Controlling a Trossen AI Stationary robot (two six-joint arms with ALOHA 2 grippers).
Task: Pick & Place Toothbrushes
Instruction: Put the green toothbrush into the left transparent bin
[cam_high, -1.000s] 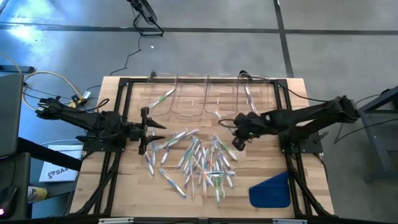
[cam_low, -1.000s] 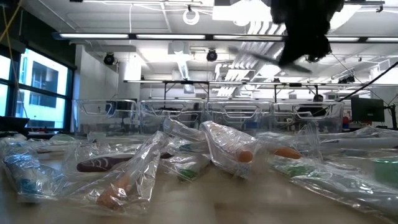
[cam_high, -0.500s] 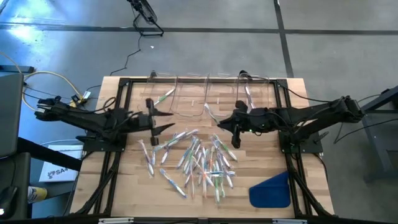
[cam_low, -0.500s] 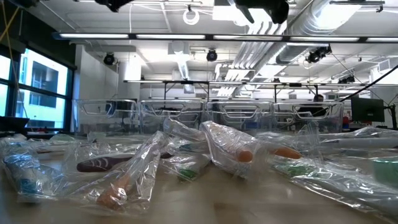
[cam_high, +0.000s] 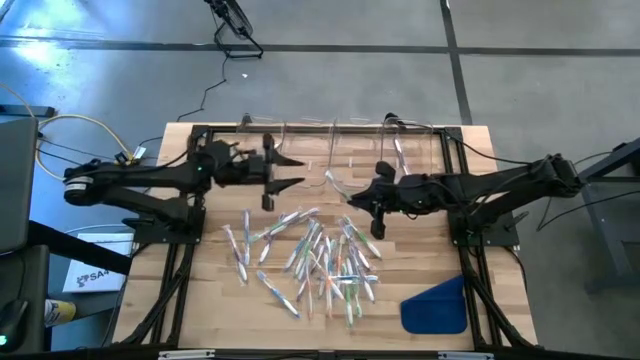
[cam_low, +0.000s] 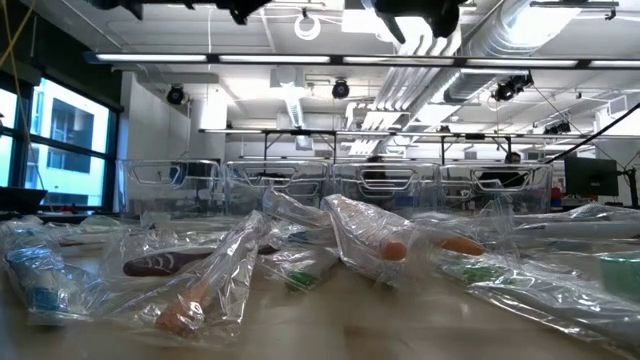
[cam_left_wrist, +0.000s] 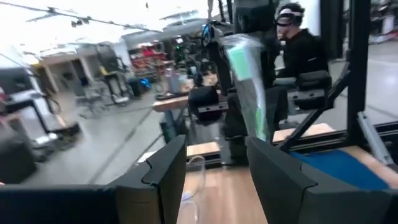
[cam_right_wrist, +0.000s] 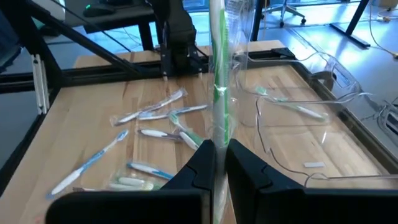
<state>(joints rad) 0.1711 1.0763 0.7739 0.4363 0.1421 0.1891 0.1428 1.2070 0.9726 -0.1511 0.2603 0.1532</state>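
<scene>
Pinching a green toothbrush (cam_right_wrist: 219, 93) upright, right gripper (cam_right_wrist: 217, 163), above the pile (cam_high: 320, 255)

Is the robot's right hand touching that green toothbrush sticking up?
Touching. In the right wrist view, the right gripper has both dark fingers pressed against the wrapped green toothbrush, which stands up between them with no gap on either side.

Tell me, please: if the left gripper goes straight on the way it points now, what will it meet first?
Probably the right gripper and the green wrapped toothbrush it holds. The open left gripper points across the table toward them; the left wrist view shows that toothbrush straight ahead. Heights are hard to judge, so it might pass by.
</scene>
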